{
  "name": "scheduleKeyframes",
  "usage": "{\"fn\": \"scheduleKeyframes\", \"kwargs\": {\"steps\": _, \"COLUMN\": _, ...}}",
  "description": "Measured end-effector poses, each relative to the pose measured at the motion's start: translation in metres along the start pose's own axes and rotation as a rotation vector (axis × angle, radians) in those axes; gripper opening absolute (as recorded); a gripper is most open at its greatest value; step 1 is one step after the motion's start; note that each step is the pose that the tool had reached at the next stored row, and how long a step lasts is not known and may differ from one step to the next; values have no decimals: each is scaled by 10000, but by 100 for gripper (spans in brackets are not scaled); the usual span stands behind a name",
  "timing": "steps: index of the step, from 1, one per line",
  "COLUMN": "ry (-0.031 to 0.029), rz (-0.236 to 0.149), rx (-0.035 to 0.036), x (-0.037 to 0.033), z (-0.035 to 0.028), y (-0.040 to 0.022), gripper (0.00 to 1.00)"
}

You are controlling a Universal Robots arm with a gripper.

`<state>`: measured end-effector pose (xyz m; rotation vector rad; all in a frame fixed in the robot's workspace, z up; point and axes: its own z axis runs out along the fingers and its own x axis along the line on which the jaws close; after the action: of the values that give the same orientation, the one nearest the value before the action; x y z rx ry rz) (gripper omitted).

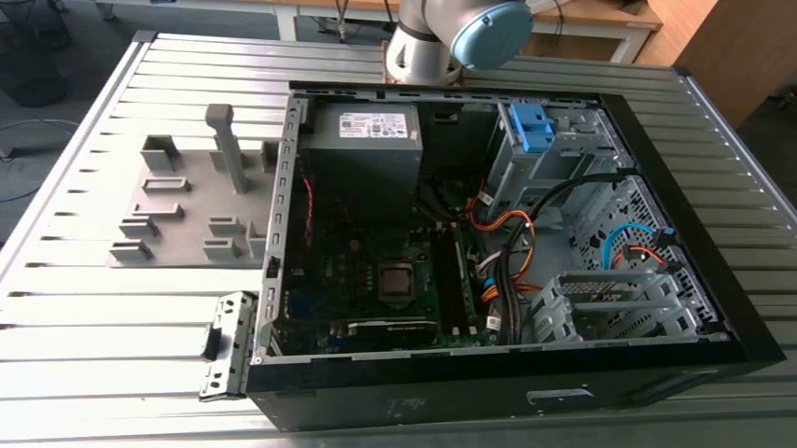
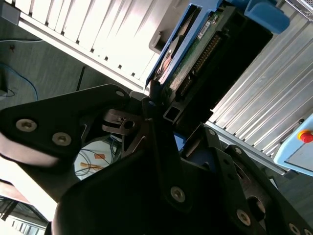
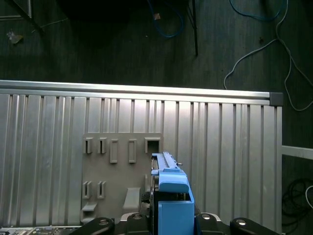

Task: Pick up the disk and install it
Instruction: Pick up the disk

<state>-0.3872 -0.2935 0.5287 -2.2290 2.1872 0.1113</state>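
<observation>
Fingers: we see the black fingers pinching the disk between them in the second wrist view, closed on it rather than spread.
Gripper: the gripper faces down toward the table, and the disk's blue frame projects from between its jaws in the first wrist view.
Disk, where: in the grip and clear of the table, above the edge of the grey fixture plate. That plate lies to the exterior view's left of the computer case.
Disk, how held: on edge. We judge this gives the fingers its two flat faces to press on and leaves the long sides of the carrier free.
Disk, detail: one face shows a green circuit board and a connector row, with blue carrier plastic around the edges.
Fixture plate: it carries upright posts and slots. We take them for stands that keep parts on edge, so both faces can be reached.
Case: it lies on its side with the open panel up, which puts its inside within reach from above.
Drive cage: the drive cage is at the far right of the case, and a blue bracket sits on it.
Arm: a grey joint of the arm stands at the far edge of the table.
Progress: the pick-up looks done to us, and the disk is not yet in the case.
</observation>
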Motion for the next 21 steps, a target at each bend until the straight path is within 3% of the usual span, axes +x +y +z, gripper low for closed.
{"fn": "scheduleKeyframes", "kwargs": {"steps": 5, "ry": 8, "rz": -1, "rx": 0, "x": 0, "z": -1, "y": -1, "gripper": 36}}
{"fn": "scheduleKeyframes", "kwargs": {"steps": 21, "ry": 36, "rz": 2, "rx": -1, "x": 4, "z": 3, "y": -90, "gripper": 36}}
